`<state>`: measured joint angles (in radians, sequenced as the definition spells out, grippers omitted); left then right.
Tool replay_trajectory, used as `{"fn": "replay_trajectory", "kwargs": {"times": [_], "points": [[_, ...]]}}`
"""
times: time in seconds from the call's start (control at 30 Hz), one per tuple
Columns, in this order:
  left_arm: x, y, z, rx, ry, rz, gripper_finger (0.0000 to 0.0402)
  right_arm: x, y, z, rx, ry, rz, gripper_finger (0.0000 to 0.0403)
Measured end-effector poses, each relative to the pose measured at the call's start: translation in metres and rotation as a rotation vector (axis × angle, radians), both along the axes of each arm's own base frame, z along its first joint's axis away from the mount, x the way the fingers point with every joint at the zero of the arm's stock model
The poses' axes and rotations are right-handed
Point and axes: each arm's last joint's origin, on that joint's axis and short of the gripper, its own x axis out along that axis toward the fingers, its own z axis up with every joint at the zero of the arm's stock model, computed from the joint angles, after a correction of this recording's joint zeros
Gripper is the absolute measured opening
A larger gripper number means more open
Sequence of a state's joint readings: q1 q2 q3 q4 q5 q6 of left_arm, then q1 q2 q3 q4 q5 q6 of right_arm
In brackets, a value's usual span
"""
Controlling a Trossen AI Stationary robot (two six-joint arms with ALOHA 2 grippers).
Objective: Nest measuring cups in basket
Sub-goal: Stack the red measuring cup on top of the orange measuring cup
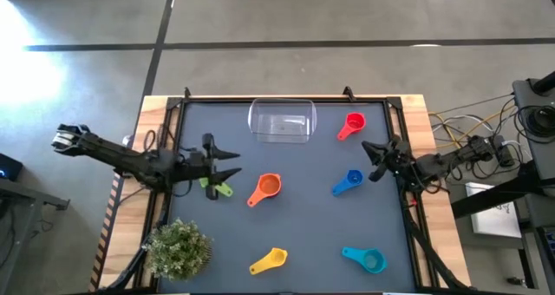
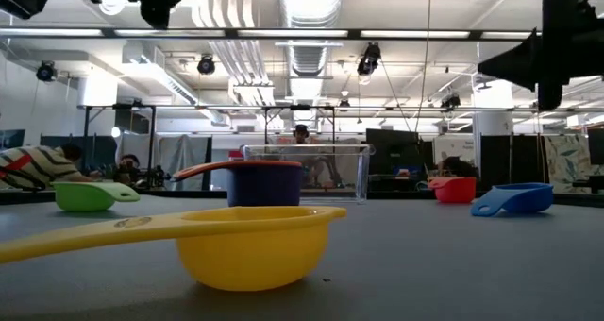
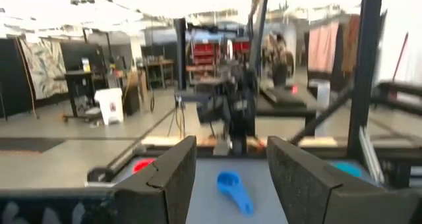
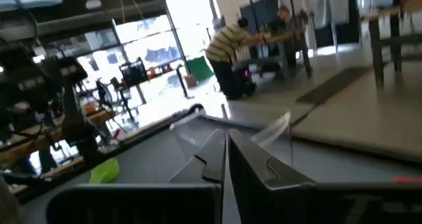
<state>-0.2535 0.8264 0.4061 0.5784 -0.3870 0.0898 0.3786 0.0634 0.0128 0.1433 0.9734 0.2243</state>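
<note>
The clear basket (image 1: 282,121) stands near the table's far edge, with nothing in it that I can see. Seven cups lie scattered on the dark mat: red (image 1: 351,124), blue (image 1: 349,181), orange (image 1: 266,188), green (image 1: 218,189), yellow (image 1: 270,260), teal and purple. The purple cup shows beneath the orange one. My left gripper (image 1: 229,164) is open and raised high above the mat, facing the blue cup (image 3: 234,190). My right gripper (image 1: 371,160) is shut (image 4: 225,145) and raised at the table's right side, between the red and blue cups.
A small green potted plant (image 1: 178,247) stands at the table's near left corner. Raised black rails (image 1: 286,98) frame the mat. Cables and equipment (image 1: 486,147) sit beyond the right edge. People are in the room behind the table.
</note>
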Motion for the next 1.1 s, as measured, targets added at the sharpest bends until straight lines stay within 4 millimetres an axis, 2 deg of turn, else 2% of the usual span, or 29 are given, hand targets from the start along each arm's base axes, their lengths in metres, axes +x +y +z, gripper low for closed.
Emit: {"fn": "replay_trajectory", "kwargs": {"times": [0.17, 0.27, 0.37, 0.6, 0.7, 0.8, 0.97, 1.1], "points": [[-0.009, 0.002, 0.014, 0.001, 0.006, 0.000, 0.0168, 0.002, -0.001, -0.005, 0.034, 0.025, -0.073, 0.0011], [-0.010, 0.003, 0.016, 0.035, 0.045, 0.004, 0.0168, 0.003, -0.002, -0.006, 0.026, 0.042, -0.094, 0.0030], [-0.010, 0.004, 0.021, 0.075, 0.048, 0.048, 0.0168, 0.003, -0.004, -0.007, 0.036, 0.039, -0.119, 0.0069], [-0.005, 0.010, 0.021, 0.155, 0.096, 0.194, 0.0168, 0.004, -0.014, -0.009, 0.098, 0.002, -0.250, 0.0188], [-0.005, 0.017, 0.021, 0.159, 0.098, 0.232, 0.0168, 0.005, -0.019, -0.009, 0.093, 0.029, -0.292, 0.0218], [-0.008, 0.024, 0.021, 0.153, 0.111, 0.252, 0.0167, 0.007, -0.024, 0.001, 0.115, 0.057, -0.308, 0.0232], [-0.011, 0.036, 0.018, 0.113, 0.142, 0.195, 0.0153, 0.013, -0.034, 0.018, 0.159, 0.216, -0.356, 0.0233], [-0.015, 0.044, 0.016, 0.071, 0.166, 0.178, 0.0136, 0.031, -0.044, 0.018, 0.221, 0.422, -0.418, 0.0231]]}}
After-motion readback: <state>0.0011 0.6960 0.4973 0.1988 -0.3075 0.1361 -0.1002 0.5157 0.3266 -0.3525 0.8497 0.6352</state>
